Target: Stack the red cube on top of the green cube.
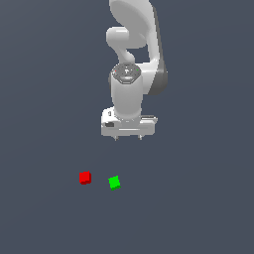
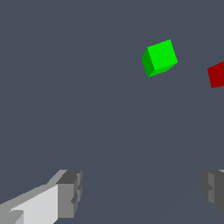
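The red cube point(image 1: 85, 177) lies on the grey floor toward the exterior view's left, and the green cube point(image 1: 114, 182) rests a short way to its right, apart from it. My gripper point(image 1: 128, 137) hangs well above the floor, behind both cubes and slightly right of the green one, open with nothing between its fingers. In the wrist view the green cube point(image 2: 159, 57) shows whole, while the red cube point(image 2: 217, 74) is cut by the picture's edge. My gripper point(image 2: 142, 192) shows two spread fingertips point(image 2: 70, 193) there, wide apart over bare floor.
The white arm point(image 1: 133, 54) rises behind the gripper at the top middle of the exterior view. A flat dark grey floor point(image 1: 198, 208) fills the scene.
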You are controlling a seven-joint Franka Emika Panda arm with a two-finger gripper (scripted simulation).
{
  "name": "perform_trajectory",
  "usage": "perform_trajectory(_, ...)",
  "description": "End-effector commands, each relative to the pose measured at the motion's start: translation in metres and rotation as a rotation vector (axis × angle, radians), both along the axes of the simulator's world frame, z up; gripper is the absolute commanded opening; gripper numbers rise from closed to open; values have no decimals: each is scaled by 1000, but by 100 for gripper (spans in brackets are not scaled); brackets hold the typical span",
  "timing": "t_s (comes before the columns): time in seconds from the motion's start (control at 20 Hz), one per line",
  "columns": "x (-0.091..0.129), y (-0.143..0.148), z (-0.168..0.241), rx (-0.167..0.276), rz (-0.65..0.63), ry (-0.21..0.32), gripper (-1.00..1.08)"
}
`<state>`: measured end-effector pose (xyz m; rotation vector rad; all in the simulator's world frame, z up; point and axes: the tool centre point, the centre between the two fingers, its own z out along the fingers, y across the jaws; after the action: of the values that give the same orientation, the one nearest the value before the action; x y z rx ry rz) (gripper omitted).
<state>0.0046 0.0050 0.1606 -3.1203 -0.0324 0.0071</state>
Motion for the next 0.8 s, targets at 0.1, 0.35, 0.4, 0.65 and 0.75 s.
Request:
perform_trajectory(0.1,0,-1,0,0,1,0,100)
perform_trajectory(0.35,6,-13,-6,-1,12,0,100)
perform_trajectory(0.4,8,-16,-8,-2,16,0,100)
perform_trajectory(0.65,20,-42,-20,-5,42,-1,100)
perform_trajectory(0.75,27,-55,-26,-6,55,-2,100)
